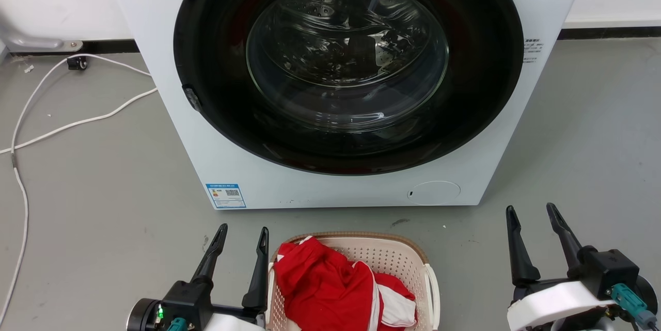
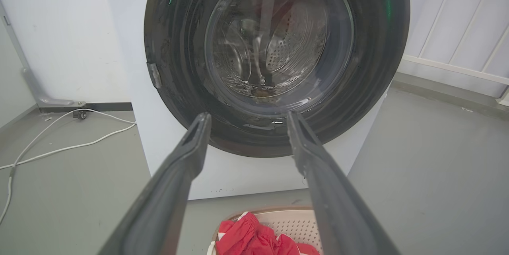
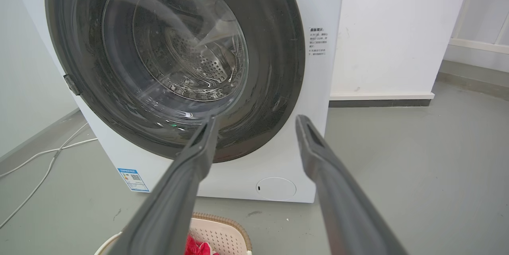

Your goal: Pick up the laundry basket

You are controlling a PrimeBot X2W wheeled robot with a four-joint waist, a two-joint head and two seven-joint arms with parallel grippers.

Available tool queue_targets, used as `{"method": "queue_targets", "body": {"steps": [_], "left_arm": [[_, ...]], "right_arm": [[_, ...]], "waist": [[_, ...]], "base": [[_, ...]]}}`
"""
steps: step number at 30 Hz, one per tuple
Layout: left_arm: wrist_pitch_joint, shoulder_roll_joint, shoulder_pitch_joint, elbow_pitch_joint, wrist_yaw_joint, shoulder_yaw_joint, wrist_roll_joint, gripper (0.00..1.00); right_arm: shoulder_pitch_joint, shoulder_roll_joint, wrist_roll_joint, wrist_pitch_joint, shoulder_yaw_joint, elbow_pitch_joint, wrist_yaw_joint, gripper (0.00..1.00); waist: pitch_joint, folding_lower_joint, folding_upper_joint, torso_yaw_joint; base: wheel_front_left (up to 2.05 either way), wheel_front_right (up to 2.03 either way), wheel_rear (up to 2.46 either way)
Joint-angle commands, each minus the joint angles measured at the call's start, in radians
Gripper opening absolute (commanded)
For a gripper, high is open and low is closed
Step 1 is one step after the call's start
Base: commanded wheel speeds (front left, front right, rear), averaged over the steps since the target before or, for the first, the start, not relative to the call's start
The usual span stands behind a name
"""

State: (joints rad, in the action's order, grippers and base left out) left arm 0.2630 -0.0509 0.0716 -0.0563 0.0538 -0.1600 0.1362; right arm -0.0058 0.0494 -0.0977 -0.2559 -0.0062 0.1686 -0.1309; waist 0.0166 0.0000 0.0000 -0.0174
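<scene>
The laundry basket (image 1: 397, 261) is cream plastic with perforated walls and a brown braided rim, and it stands on the floor in front of the washer. A red and white garment (image 1: 325, 284) fills it. My left gripper (image 1: 244, 235) is open just left of the basket's left rim, its inner finger close to the rim. Well to the right of the basket, my right gripper (image 1: 532, 213) is open with nothing between its fingers. The left wrist view shows the basket (image 2: 294, 223) low between my open fingers (image 2: 187, 155). The basket's rim (image 3: 226, 223) peeks in at the bottom of the right wrist view.
A white front-loading washer (image 1: 181, 114) with a shut, dark round door (image 1: 348, 67) stands right behind the basket. White cables (image 1: 77, 123) trail over the grey floor at the left. Bare floor (image 1: 583, 140) lies to the right of the washer.
</scene>
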Motion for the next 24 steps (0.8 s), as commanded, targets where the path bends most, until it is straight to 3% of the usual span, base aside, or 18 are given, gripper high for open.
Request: {"method": "queue_targets", "body": {"steps": [1, 14, 24], "left_arm": [[0.003, 0.001, 0.002, -0.001, 0.002, 0.001, 0.003, 1.0], [0.003, 0.001, -0.016, -0.007, 0.005, -0.001, 0.003, 1.0], [0.003, -0.001, -0.112, -0.118, 0.026, 0.03, -0.019, 1.0]], "right_arm": [[-0.01, 0.002, -0.007, -0.005, 0.001, 0.002, 0.0, 1.0], [-0.021, 0.002, -0.005, -0.006, 0.0, -0.007, 0.0, 1.0], [-0.109, 0.001, 0.027, 0.052, 0.002, 0.042, 0.0, 1.0]], "waist": [[0.001, 0.0, 0.0, 0.0], [0.041, 0.0, 0.0, -0.002], [0.227, 0.0, 0.0, -0.012]], "base": [[0.0, 0.0, 0.0], [0.0, 0.0, 0.0], [0.0, 0.0, 0.0]]}}
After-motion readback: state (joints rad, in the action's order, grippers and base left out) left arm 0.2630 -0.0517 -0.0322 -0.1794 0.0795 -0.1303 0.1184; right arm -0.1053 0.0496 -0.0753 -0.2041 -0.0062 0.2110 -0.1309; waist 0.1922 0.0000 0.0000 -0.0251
